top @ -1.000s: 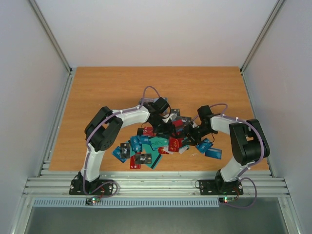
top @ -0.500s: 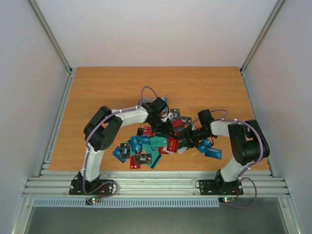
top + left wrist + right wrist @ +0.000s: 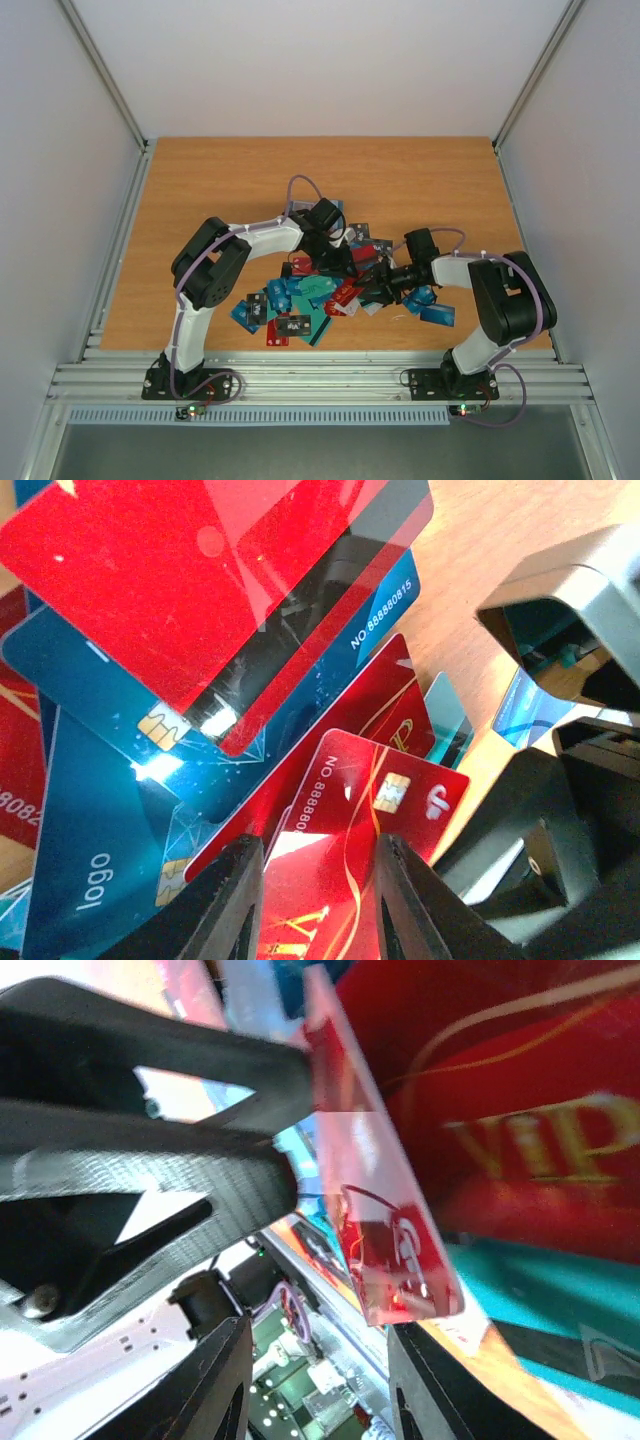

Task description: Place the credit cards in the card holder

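The credit cards (image 3: 300, 300) lay loose in an overlapping heap on the surface (image 3: 200, 190), between the two arms. The card holder could not be told apart from the teal cards in that heap, so its contents were not visible. The left pincer (image 3: 320, 855) stood partly open astride a red chip card (image 3: 350, 810); whether it gripped the card could not be told. The right pincer (image 3: 318, 1330), also partly open, had a tilted red card (image 3: 395, 1250) just beyond its fingertips (image 3: 215, 1390), and nothing between them.
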Controlling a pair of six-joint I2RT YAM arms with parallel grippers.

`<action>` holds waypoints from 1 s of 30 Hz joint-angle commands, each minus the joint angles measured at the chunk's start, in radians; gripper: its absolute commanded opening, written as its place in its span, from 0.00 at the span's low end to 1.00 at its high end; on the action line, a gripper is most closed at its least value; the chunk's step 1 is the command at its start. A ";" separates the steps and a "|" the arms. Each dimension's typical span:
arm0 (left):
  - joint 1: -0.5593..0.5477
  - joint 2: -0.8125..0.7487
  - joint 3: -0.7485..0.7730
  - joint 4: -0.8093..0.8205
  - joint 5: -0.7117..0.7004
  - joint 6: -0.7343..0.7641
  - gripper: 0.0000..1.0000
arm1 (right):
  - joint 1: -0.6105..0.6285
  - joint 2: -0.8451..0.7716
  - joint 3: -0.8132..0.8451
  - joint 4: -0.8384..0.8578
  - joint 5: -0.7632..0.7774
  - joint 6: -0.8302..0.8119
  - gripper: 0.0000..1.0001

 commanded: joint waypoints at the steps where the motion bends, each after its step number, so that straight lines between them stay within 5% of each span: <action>1: -0.029 0.036 -0.031 0.002 0.016 -0.016 0.33 | 0.006 -0.061 0.020 0.112 -0.030 -0.007 0.38; 6: -0.027 0.020 -0.043 0.012 0.018 -0.028 0.33 | 0.007 -0.074 0.027 0.095 0.011 -0.016 0.38; 12: -0.027 0.022 -0.045 0.018 0.022 -0.038 0.33 | 0.007 -0.034 0.094 -0.132 0.136 -0.146 0.34; 30: -0.023 0.007 -0.042 0.091 0.093 -0.077 0.33 | 0.011 0.068 0.134 -0.145 0.184 -0.147 0.01</action>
